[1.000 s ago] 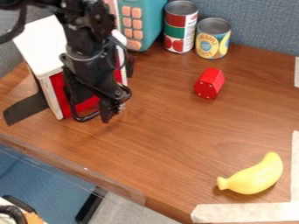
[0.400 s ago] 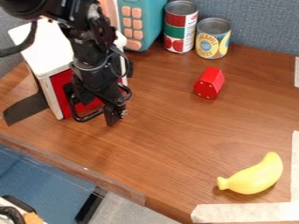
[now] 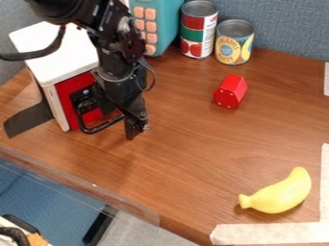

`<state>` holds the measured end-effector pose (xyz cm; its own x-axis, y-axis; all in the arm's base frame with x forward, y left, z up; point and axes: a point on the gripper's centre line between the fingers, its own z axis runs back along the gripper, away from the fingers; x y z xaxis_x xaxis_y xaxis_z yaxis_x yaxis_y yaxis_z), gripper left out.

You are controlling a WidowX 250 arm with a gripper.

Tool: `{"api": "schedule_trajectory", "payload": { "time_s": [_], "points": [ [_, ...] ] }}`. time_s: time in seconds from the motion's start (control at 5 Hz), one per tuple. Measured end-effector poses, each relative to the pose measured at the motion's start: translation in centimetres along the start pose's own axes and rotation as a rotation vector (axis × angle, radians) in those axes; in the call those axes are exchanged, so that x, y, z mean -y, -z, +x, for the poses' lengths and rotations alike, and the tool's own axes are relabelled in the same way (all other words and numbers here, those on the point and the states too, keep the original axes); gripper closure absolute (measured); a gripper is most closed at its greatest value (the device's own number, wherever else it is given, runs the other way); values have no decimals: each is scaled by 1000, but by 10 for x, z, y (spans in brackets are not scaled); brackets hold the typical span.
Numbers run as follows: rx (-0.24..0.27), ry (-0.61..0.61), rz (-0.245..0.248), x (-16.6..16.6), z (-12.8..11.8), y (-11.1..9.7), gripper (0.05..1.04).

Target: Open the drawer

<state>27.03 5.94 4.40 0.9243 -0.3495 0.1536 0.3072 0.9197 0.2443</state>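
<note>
"Claw (image 3: 135,130), where's that from where you're standing?"

"Hanging low in front of the white box (image 3: 57,67), over toward the right end of its black handle (image 3: 95,129). The arm (image 3: 112,31) drops in from the top and crosses the box's upper right side."

"Is it apart or together?"

"Can't tell from here. Can't tell whether it touches the handle, either; the two overlap from this side."

"And the drawer (image 3: 65,98)?"

"That's the red front on the box, under the white top. Looks shut to me, what I can see of it; the arm hides the right part. The handle curves out from it."

"What's that dark flat strip (image 3: 29,119)?"

"No idea, but it sticks out at the box's left side, down on the worktop (image 3: 193,153)."

"Behind the box?"

"Behind and to the right, a teal thing with orange buttons (image 3: 154,12). Farther right of the box, two cans stand upright near each other: a taller red and green one (image 3: 195,31), then a shorter one with a yellow and blue label (image 3: 234,43)."

"I've got a red block (image 3: 230,91) too, well to the right of the box, nearer us than the cans."

"Yep. And the yellow banana (image 3: 277,193) lies well apart from the box, toward the near right, with pale tape (image 3: 270,233) beyond it along the worktop's near edge and right side."
</note>
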Motion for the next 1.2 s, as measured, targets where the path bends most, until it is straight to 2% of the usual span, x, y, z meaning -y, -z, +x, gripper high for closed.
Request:
{"api": "schedule_trajectory", "payload": {
  "time_s": [0.2, 0.6, 0.8, 1.0, 1.2],
  "points": [
    [-26, -3, 14, -1, 0, 9, 142],
    [-53, -20, 14, 6, -4, 14, 734],
    [-73, 11, -3, 19, -8, 14, 907],
    [-75, 8, -35, 37, -7, 6, 939],
    [-82, -22, -96, 56, -7, -3, 940]
  ]
}}
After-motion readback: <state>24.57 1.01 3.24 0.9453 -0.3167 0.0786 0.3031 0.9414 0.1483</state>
